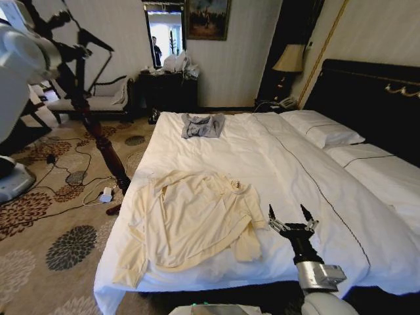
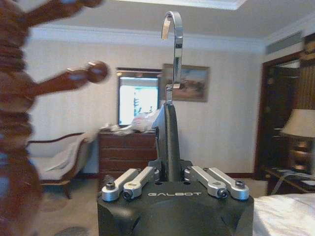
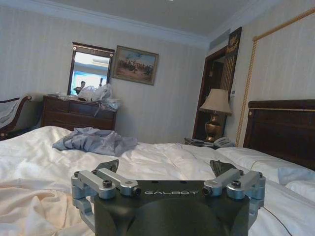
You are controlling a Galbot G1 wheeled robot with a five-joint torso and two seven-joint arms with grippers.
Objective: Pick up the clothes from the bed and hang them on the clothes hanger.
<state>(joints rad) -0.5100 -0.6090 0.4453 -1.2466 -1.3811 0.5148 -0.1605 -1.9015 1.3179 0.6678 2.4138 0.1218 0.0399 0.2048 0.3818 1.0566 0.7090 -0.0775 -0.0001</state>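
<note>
Cream clothes (image 1: pixel 193 220) lie spread flat near the foot of the bed (image 1: pixel 289 164), well apart from the grey-blue garment (image 1: pixel 202 125). Well above the sheet just beside them, the right pincer (image 1: pixel 289 214) hovers spread wide and empty, pointing level. The left pincer (image 2: pixel 170 178), raised beside the coat stand (image 1: pixel 92 125), is clamped on the clothes hanger (image 2: pixel 168 132), hook upward, ready for the shirt.

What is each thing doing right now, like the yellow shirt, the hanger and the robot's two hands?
Cream, pale-yellow long-sleeved shirt: spread flat on the bed, rumpled, untouched.
Wide white-sheeted bed: made, holding both garments.
Slim black hanger with silver hook: upright, gripped, bare.
Left hand: shut on the hanger, raised beside the dark wooden coat stand.
Right hand: open, well above the bed beside the shirt.
Small grey-blue garment: crumpled, farther up the bed.
</note>
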